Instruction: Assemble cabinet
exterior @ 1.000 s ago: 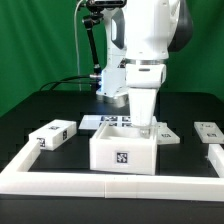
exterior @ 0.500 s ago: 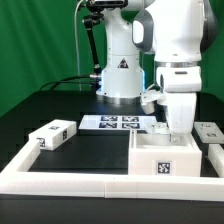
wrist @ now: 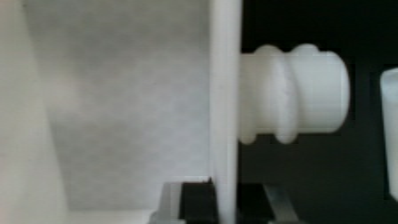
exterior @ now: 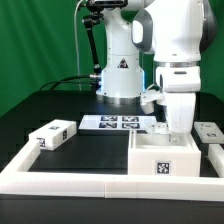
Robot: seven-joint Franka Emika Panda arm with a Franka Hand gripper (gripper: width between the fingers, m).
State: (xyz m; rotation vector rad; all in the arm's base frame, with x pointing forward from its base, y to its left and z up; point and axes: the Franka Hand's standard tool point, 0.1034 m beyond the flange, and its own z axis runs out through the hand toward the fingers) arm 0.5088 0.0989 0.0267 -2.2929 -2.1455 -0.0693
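The white boxy cabinet body (exterior: 165,156) stands open side up at the front on the exterior view's right, against the white rail, with one tag on its front. My gripper (exterior: 177,131) reaches down into its back right part and is shut on one thin wall. In the wrist view the wall (wrist: 224,90) runs between my two dark fingers (wrist: 191,200), with the gripper (wrist: 224,194) astride it. A ribbed white knob (wrist: 295,92) sticks out from the wall's outer side. A small tagged drawer block (exterior: 52,134) lies on the exterior view's left.
The marker board (exterior: 117,122) lies flat behind the body. A flat tagged white part (exterior: 210,131) lies on the exterior view's far right. The long white rail (exterior: 80,183) borders the front, with side pieces at both ends. The robot base (exterior: 120,75) stands at the back.
From one second ago, my gripper and the cabinet body have shifted together from the middle to the exterior view's right. Nothing has moved in the last half second.
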